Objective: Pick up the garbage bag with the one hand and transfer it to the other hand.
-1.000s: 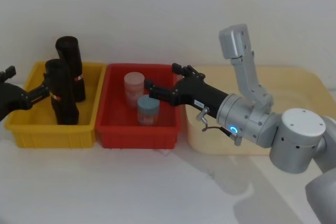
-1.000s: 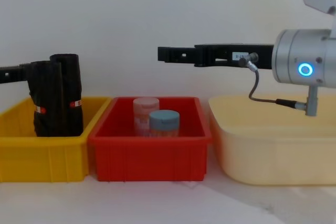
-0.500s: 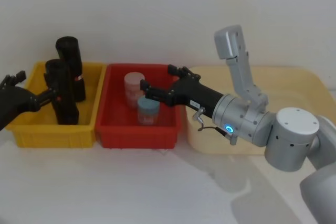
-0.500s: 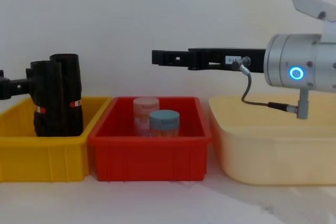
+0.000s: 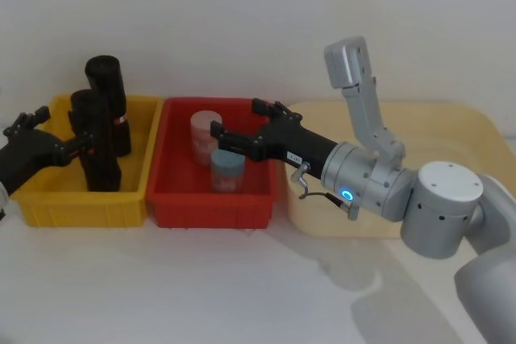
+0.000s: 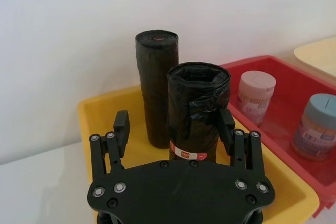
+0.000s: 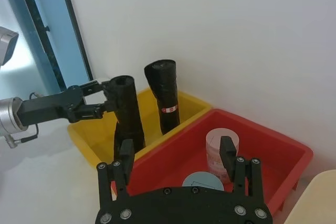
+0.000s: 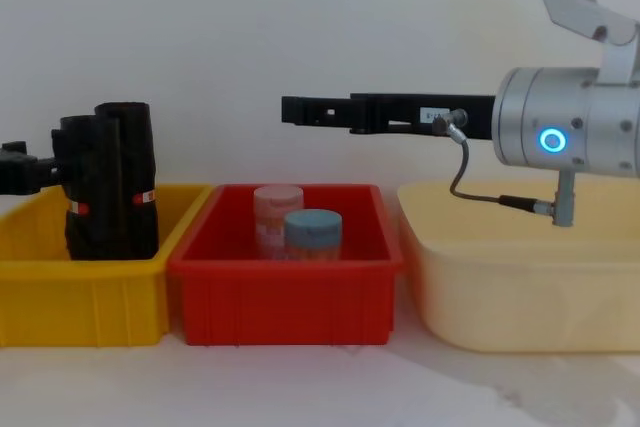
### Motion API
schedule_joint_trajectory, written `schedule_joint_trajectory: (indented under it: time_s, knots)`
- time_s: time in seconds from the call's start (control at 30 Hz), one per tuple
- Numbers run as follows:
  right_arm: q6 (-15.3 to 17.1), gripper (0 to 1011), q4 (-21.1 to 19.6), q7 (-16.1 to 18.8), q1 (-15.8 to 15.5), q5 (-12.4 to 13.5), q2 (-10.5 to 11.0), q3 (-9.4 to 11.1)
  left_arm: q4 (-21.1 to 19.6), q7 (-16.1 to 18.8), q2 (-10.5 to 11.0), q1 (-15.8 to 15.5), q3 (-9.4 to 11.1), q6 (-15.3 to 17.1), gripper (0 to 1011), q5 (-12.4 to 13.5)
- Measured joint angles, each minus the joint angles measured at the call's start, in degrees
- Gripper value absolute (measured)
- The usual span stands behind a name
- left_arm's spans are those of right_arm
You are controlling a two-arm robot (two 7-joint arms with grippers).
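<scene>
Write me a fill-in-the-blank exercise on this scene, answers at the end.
The yellow bin holds a near roll and a far roll, both ___ in colour.
The left gripper has its ___ jaws either side of the near roll.
The right gripper hovers above the red bin; the ring on its arm glows ___.
The red bin holds ___ jars, a pink jar and a blue-lidded jar.
Missing words: black, open, blue, two.
</scene>
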Motion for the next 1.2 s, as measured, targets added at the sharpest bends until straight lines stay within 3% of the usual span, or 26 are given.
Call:
schedule_joint_trajectory:
  time_s: [0.53,1.2]
  knots:
    - [0.43,1002,2.79,2.46,1.61,1.82,0.27,-0.98,6.96,-3.96,-3.58,-5.55,1.81,-2.56,1001,-1.55]
    - [0.95,1001,4.07,4.74,2.46,3.70,1.37,-1.72,9.51,-2.85,-5.86,-7.84,2.63,-3.93,1001,-1.67]
